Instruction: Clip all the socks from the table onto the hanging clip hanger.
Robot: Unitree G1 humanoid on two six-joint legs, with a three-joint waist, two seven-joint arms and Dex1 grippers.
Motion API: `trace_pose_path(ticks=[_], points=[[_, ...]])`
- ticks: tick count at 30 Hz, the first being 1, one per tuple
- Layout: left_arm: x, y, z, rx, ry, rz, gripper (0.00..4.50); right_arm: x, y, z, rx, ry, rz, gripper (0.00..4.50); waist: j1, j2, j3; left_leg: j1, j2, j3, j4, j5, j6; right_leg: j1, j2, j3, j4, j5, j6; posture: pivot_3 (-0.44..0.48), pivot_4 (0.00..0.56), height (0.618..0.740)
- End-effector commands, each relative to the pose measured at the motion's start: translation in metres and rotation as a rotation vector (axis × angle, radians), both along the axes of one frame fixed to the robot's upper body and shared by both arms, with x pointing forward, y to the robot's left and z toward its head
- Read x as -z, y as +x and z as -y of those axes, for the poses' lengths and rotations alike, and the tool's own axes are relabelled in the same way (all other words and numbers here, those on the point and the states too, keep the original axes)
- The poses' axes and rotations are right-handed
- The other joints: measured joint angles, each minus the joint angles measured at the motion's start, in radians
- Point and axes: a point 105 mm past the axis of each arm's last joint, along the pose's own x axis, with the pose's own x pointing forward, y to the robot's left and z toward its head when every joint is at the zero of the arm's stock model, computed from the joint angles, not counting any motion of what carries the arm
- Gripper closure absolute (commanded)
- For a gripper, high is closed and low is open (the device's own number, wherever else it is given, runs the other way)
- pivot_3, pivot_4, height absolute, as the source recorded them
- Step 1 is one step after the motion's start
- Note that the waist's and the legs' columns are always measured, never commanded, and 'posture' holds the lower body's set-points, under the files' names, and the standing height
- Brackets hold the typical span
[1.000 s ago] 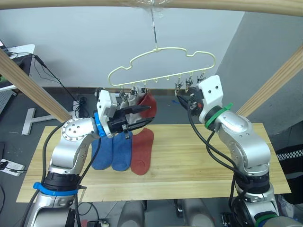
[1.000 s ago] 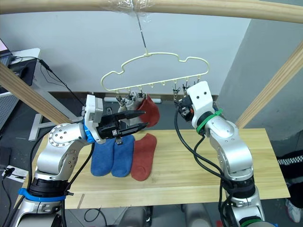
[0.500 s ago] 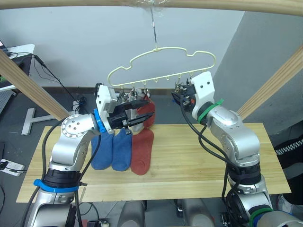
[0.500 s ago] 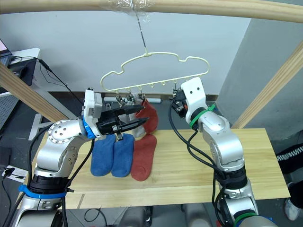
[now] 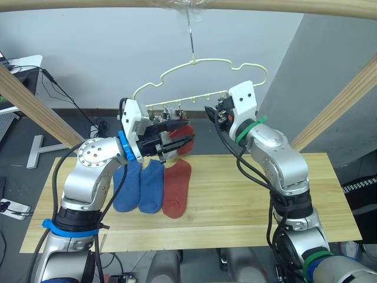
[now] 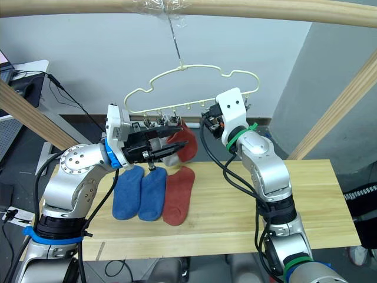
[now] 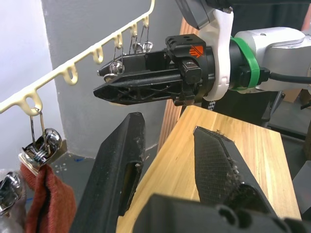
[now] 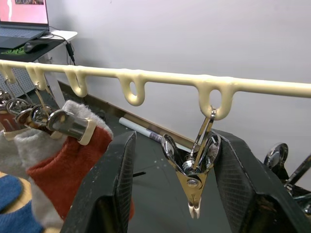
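The pale-yellow clip hanger [image 5: 200,63] hangs by its hook from the top pole. A rust-red sock [image 8: 63,165] and light grey socks [image 8: 26,145] are clipped at its left end. My right gripper [image 8: 189,194] is open, its fingers on either side of a free metal clip [image 8: 192,167] that hangs untouched between them. My left gripper [image 5: 189,131] is open and holds nothing, level with the hanging red sock [image 5: 185,132]. On the table [image 5: 247,206] lie two blue socks [image 5: 126,187] [image 5: 152,186] and a rust-red sock [image 5: 177,188], side by side.
Thick wooden poles frame the scene: a top beam [image 5: 247,6] and slanted legs at left [image 5: 35,106] and right [image 5: 339,109]. More free clips [image 7: 141,46] hang toward the hanger's right end. A side table with a laptop [image 8: 24,22] stands behind on the left.
My right gripper has moved left along the hanger's lower bar to a clip nearer the middle. My left gripper has stayed near the hanging socks, shifting only slightly.
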Motion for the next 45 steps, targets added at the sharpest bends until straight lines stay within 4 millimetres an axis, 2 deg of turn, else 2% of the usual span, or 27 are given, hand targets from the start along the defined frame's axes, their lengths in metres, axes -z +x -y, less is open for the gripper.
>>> trace_pose_path(ticks=[1, 10, 13, 16, 19, 22, 25, 27, 30, 34, 38, 45], points=[[-0.011, -0.006, 0.006, 0.021, -0.004, 0.049, 2.56, -0.019, -0.003, 0.000, -0.006, 0.044, 0.064, 2.12, 0.000, 0.000, 0.000, 0.000, 0.000, 0.000, 0.000, 0.000, 0.000, -0.001, 0.000, 0.000, 0.001, 0.000, 0.000, -0.010, 0.240, 0.720], [-0.007, -0.005, 0.007, 0.009, -0.009, 0.038, 2.56, -0.021, -0.002, 0.003, 0.006, 0.139, 0.013, 2.12, 0.000, 0.000, 0.000, -0.001, 0.000, 0.002, 0.000, 0.000, 0.000, -0.003, 0.000, 0.001, 0.004, 0.000, 0.000, -0.020, 0.238, 0.720], [-0.004, -0.006, 0.008, 0.005, -0.001, 0.037, 2.56, -0.022, -0.001, 0.003, 0.006, 0.156, 0.002, 2.64, 0.000, 0.000, 0.000, -0.001, 0.000, 0.002, 0.000, 0.000, 0.000, -0.003, 0.000, 0.001, 0.004, 0.000, 0.000, -0.020, 0.237, 0.720], [0.000, -0.005, 0.008, -0.019, 0.005, 0.041, 2.56, -0.022, -0.001, 0.003, 0.000, 0.163, -0.001, 3.67, 0.000, 0.000, 0.000, -0.001, 0.000, 0.002, 0.000, 0.000, 0.000, -0.003, 0.000, 0.001, 0.004, 0.000, 0.000, -0.020, 0.236, 0.720], [0.005, -0.005, 0.007, -0.049, 0.012, 0.038, 2.56, -0.023, -0.002, 0.001, -0.010, 0.165, 0.001, 4.38, 0.000, 0.000, 0.000, -0.001, 0.000, 0.002, 0.000, 0.000, 0.000, -0.003, 0.000, 0.001, 0.004, 0.000, 0.000, -0.020, 0.236, 0.720], [0.014, -0.008, 0.008, -0.065, 0.028, 0.017, 2.56, -0.024, -0.002, 0.000, -0.018, 0.163, 0.003, 4.49, 0.000, 0.000, 0.000, -0.001, 0.000, 0.002, 0.000, 0.000, 0.000, -0.003, 0.000, 0.002, 0.004, 0.000, 0.000, -0.020, 0.236, 0.720], [0.037, -0.008, 0.002, -0.120, 0.105, -0.049, 2.56, -0.025, -0.003, -0.001, -0.029, 0.158, 0.010, 4.49, -0.001, 0.000, 0.000, -0.001, 0.000, 0.002, 0.000, 0.000, 0.000, -0.003, 0.000, 0.002, 0.004, 0.000, 0.000, -0.018, 0.238, 0.720], [0.051, -0.006, -0.003, -0.166, 0.151, -0.096, 2.20, -0.026, -0.003, -0.001, -0.033, 0.155, 0.013, 4.50, -0.001, 0.000, 0.000, -0.001, 0.000, 0.002, 0.000, 0.000, 0.000, -0.003, 0.000, 0.002, 0.004, 0.000, 0.000, -0.013, 0.243, 0.720], [0.070, -0.006, -0.007, -0.225, 0.181, -0.134, 1.44, -0.027, -0.002, -0.002, -0.041, 0.152, 0.021, 4.50, -0.001, 0.000, 0.000, -0.001, 0.000, 0.002, 0.000, 0.000, 0.000, -0.004, 0.000, 0.002, 0.004, 0.000, 0.000, -0.008, 0.244, 0.720], [0.110, -0.003, -0.013, -0.345, 0.241, -0.197, 0.28, -0.030, -0.003, -0.005, -0.063, 0.143, 0.032, 4.50, 0.000, 0.000, 0.000, -0.001, 0.000, 0.003, 0.000, 0.000, 0.000, -0.003, 0.000, 0.002, 0.004, 0.000, 0.000, -0.005, 0.248, 0.720], [0.151, -0.001, -0.011, -0.422, 0.282, -0.268, 0.28, -0.030, -0.002, -0.006, -0.070, 0.142, 0.030, 4.50, 0.001, 0.000, 0.000, -0.001, 0.000, 0.002, 0.000, 0.000, 0.000, -0.004, 0.000, 0.002, 0.004, 0.000, 0.000, -0.010, 0.251, 0.720], [0.179, 0.016, -0.025, -0.581, 0.305, -0.316, 0.28, -0.028, -0.005, -0.007, -0.073, 0.141, 0.023, 4.50, -0.001, 0.000, 0.000, -0.001, 0.000, 0.002, 0.000, 0.000, 0.001, -0.004, 0.000, 0.001, 0.005, 0.000, 0.000, -0.031, 0.259, 0.720]])
